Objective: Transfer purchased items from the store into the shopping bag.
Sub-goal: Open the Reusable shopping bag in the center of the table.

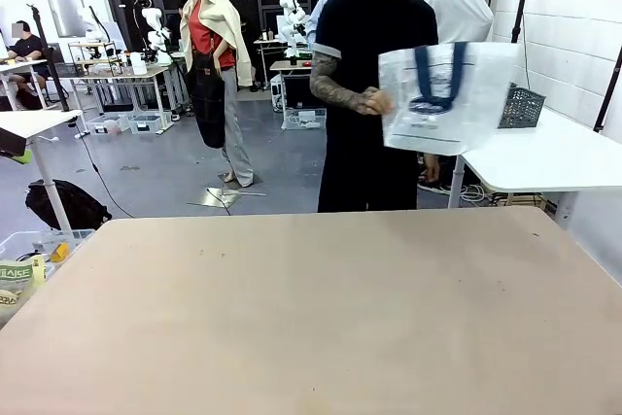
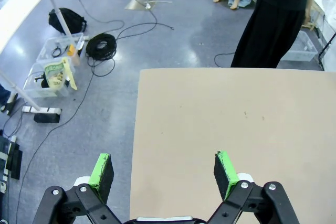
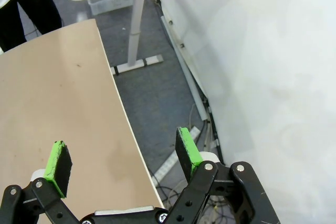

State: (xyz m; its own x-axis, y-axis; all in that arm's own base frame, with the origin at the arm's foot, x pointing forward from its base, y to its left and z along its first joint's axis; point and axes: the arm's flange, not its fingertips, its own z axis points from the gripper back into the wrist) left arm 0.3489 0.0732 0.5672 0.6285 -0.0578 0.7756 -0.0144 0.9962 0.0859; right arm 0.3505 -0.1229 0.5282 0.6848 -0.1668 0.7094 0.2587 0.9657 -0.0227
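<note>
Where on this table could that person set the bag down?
Anywhere: the tan table is bare edge to edge. The person at its far side holds the shopping bag in the air. Left gripper and right gripper hang open over its side edges.

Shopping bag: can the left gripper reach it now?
Probably not. A person holds the shopping bag in the air past the table's far edge; the left gripper, open, hangs over the near left edge.

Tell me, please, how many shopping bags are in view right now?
1. The white shopping bag with dark handles is held up by the person standing at the far side of the table. Another could be hidden behind the person.
</note>
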